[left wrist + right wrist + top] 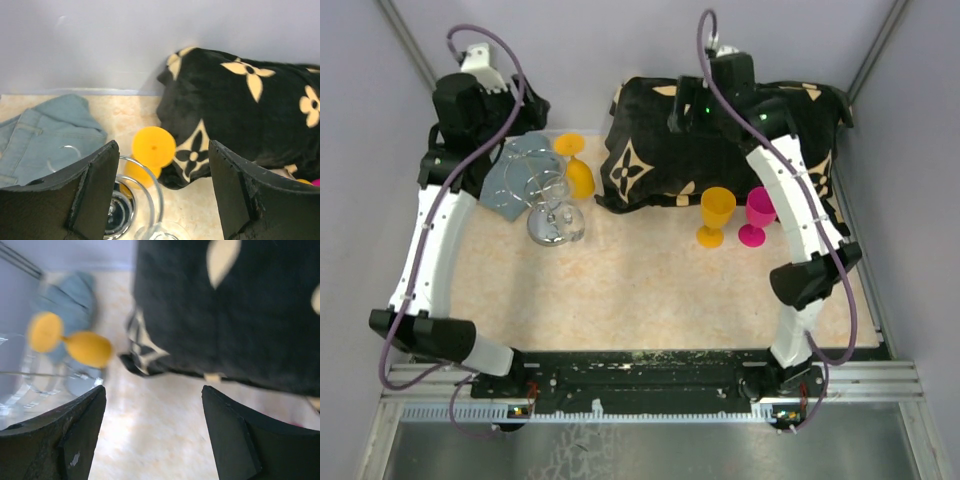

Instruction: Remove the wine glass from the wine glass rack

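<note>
Sitting on the wine glass rack (545, 205) at upper left, the orange wine glass (578, 172) was seen foot-first below the left end effector (164, 150), which was spread wide and empty. The right end effector (152, 392) was spread empty too, but farther off.

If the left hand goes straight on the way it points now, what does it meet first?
Probably the back wall, above the wine glass rack; the rack's wire rings are close too, and depth is unclear.

3 wine glasses (579, 178) (717, 212) (758, 212) (1 pink), 1 rack (557, 222), 2 cloths (515, 160) (650, 130).
</note>
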